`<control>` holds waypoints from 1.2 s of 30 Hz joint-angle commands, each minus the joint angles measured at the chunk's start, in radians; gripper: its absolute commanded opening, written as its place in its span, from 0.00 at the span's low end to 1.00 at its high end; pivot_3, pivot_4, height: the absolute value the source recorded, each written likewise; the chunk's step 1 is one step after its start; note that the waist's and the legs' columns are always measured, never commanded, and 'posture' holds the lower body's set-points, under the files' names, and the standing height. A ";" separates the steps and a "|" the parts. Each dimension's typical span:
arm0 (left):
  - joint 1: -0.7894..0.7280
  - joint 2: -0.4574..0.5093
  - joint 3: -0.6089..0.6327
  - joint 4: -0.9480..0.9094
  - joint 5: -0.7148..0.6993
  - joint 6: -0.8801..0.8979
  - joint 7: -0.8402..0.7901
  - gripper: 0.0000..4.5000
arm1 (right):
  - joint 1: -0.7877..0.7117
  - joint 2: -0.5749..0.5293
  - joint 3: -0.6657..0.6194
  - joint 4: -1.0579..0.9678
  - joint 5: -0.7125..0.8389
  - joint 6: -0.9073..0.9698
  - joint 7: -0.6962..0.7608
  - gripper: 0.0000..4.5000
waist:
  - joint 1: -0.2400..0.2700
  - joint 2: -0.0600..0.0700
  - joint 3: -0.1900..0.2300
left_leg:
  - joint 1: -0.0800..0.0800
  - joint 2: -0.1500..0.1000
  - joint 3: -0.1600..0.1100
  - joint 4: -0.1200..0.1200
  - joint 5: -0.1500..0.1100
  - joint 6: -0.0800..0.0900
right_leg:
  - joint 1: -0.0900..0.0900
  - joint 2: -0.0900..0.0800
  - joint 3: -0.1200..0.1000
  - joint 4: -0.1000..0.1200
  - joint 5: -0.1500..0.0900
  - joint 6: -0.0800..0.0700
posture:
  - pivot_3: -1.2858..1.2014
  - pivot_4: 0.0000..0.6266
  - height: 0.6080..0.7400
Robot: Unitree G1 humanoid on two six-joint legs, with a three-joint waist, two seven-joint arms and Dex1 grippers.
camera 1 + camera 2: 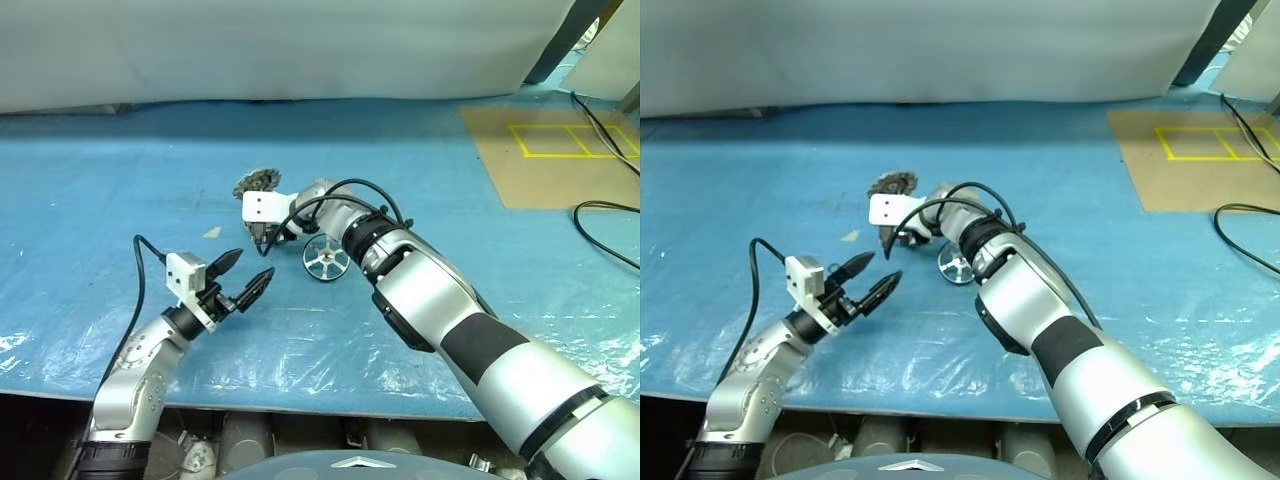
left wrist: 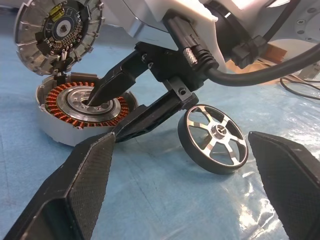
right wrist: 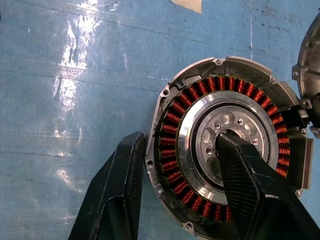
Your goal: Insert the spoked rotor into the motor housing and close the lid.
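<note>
Right tool straddling motor housing wall, maybe gripping it, spoked rotor beside, left tool open, empty

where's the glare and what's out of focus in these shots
Right wrist view: white glare streaks on the blue sheet, housing sharp. Left wrist view: left gripper's fingers blurred up close, rotor crisp. Left eye view: shiny wrinkles along the sheet's near edge.
</note>
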 commanded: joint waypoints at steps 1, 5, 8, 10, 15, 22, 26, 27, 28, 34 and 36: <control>-0.008 -0.003 0.003 -0.021 -0.006 -0.019 0.001 1.00 | -0.039 -0.010 -0.015 -0.019 0.014 0.032 0.103 0.43 | 0.001 0.000 0.000 | 0.000 0.000 0.000 0.000 0.000 0.000 | 0.000 0.000 0.000 0.000 0.000 0.000 | 0.52 0.24 1.00; -0.017 0.003 0.025 -0.014 -0.034 -0.009 -0.011 1.00 | -0.055 0.003 -0.038 -0.082 0.067 0.157 0.320 0.43 | 0.000 0.000 0.000 | -0.001 0.000 0.000 0.000 0.000 0.001 | 0.000 0.000 0.000 0.000 0.000 0.000 | 0.52 0.24 1.00; -0.026 0.012 0.044 -0.003 -0.048 -0.007 -0.018 1.00 | -0.045 0.022 -0.047 -0.167 0.096 0.308 0.415 0.43 | -0.004 0.000 0.000 | -0.001 0.000 0.000 -0.001 0.000 0.006 | -0.001 0.000 0.000 0.000 0.000 0.000 | 0.52 0.24 1.00; -0.032 0.020 0.056 0.009 -0.056 -0.007 -0.023 1.00 | -0.021 0.037 -0.036 -0.247 0.100 0.423 0.439 0.43 | -0.005 0.000 0.000 | -0.001 0.001 -0.001 -0.001 0.000 0.007 | -0.001 0.001 0.000 0.000 0.000 0.000 | 0.52 0.24 1.00; -0.042 0.035 0.072 0.029 -0.064 -0.007 -0.035 1.00 | 0.077 0.074 0.024 -0.462 0.093 0.706 0.451 0.43 | -0.001 0.000 0.000 | 0.000 0.001 -0.006 -0.001 0.000 0.005 | -0.001 0.001 0.000 0.000 0.000 0.000 | 0.52 0.24 1.00; -0.027 0.049 0.083 0.015 -0.080 0.015 -0.056 1.00 | 0.226 0.015 0.188 -0.677 0.069 0.921 0.453 0.43 | 0.005 0.000 0.000 | 0.007 0.000 -0.007 -0.003 0.000 -0.001 | 0.006 0.000 0.001 -0.001 0.000 0.000 | 0.52 0.24 1.00; -0.029 0.048 0.082 0.009 -0.082 0.029 -0.057 1.00 | 0.253 -0.018 0.246 -0.747 0.091 0.980 0.473 0.43 | 0.005 0.000 0.000 | 0.010 -0.001 -0.007 -0.004 0.000 -0.001 | 0.007 0.000 0.002 -0.001 0.000 0.001 | 0.52 0.24 1.00; -0.033 0.048 0.080 0.009 -0.082 0.031 -0.056 1.00 | 0.255 -0.027 0.261 -0.761 0.092 0.976 0.478 0.43 | 0.005 0.000 0.000 | 0.011 -0.001 -0.007 -0.004 0.000 -0.001 | 0.007 0.000 0.003 -0.001 0.000 0.001 | 0.52 0.24 1.00; -0.037 0.048 0.080 0.010 -0.081 0.033 -0.055 1.00 | 0.255 -0.035 0.272 -0.772 0.095 0.973 0.480 0.43 | 0.005 0.000 0.000 | 0.011 -0.001 -0.007 -0.004 0.000 -0.001 | 0.007 0.000 0.003 -0.001 0.000 0.001 | 0.52 0.24 1.00; -0.062 0.051 0.074 0.022 -0.082 0.039 -0.061 1.00 | 0.230 -0.059 0.286 -0.784 0.114 0.951 0.462 0.73 | 0.006 0.000 0.000 | 0.009 -0.001 -0.007 -0.003 0.000 -0.001 | 0.007 0.000 0.003 -0.001 0.000 0.001 | 0.52 0.24 1.00; -0.068 0.057 0.090 0.025 -0.094 0.043 -0.066 1.00 | 0.218 -0.073 0.287 -0.789 0.131 0.939 0.485 0.87 | 0.006 0.000 0.000 | 0.010 -0.001 -0.007 -0.003 0.000 -0.001 | 0.007 0.000 0.003 -0.001 0.000 0.001 | 0.52 0.24 1.00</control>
